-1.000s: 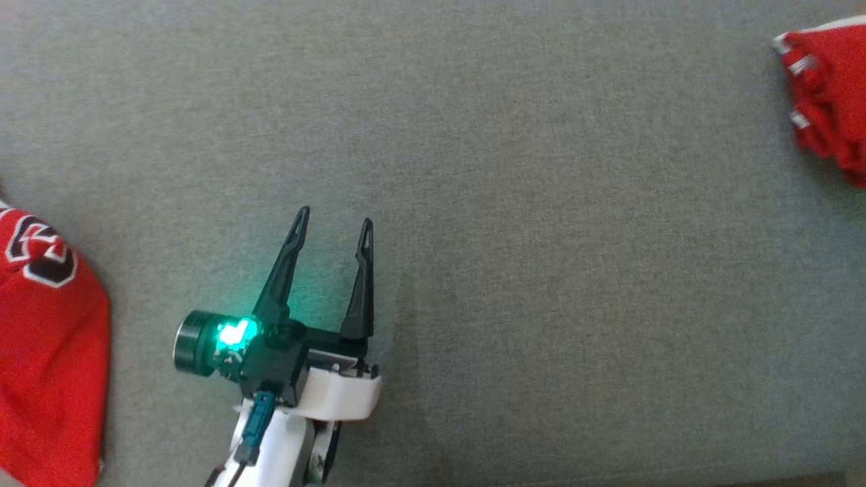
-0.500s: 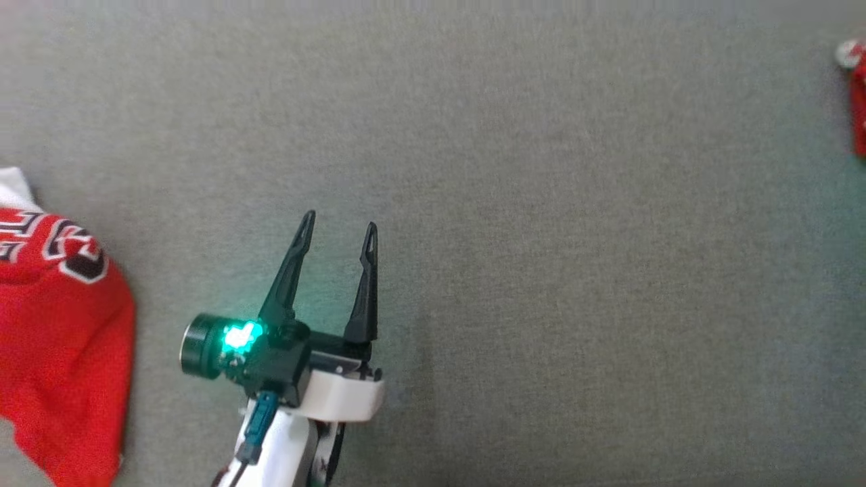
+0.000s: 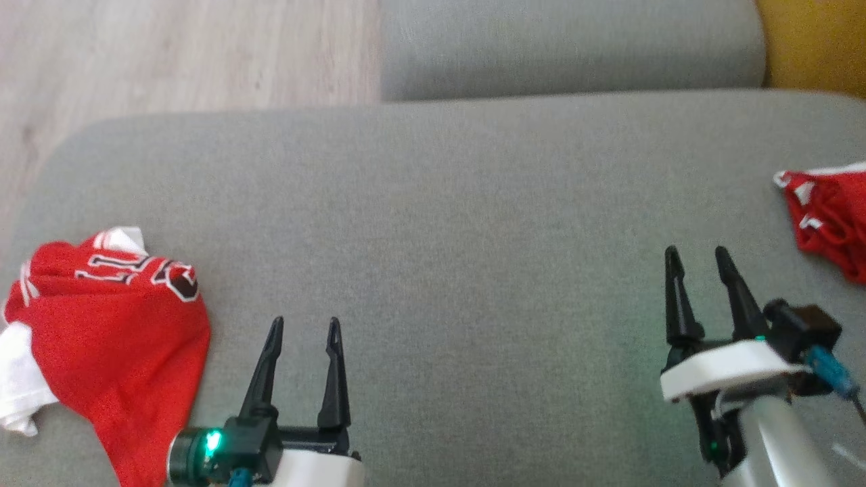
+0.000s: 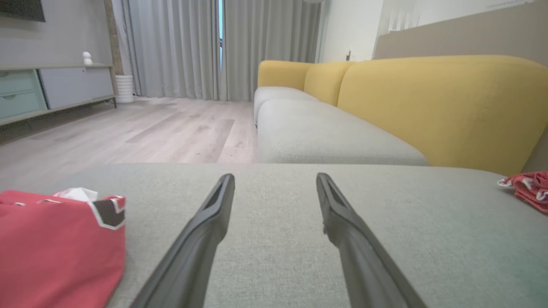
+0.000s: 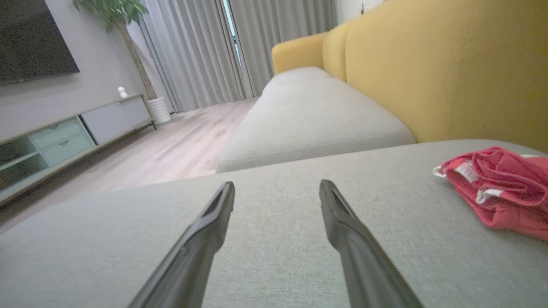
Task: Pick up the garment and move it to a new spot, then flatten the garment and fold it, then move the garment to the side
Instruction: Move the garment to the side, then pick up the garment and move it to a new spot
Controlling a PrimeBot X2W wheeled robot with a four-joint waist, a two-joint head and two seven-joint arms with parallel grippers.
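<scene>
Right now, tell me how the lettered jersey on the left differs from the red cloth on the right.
The jersey carries dark-outlined white lettering; the red cloth shows none, just white patches. The jersey lies in smooth folds; the red cloth is bunched in wrinkles. Both are red with white and rest on the grey cushion.

The large red jersey garment point(image 3: 115, 338), with white sleeves and navy-outlined white lettering, lies loosely spread at the left end of the grey sofa cushion point(image 3: 440, 237), lettering facing up.
</scene>
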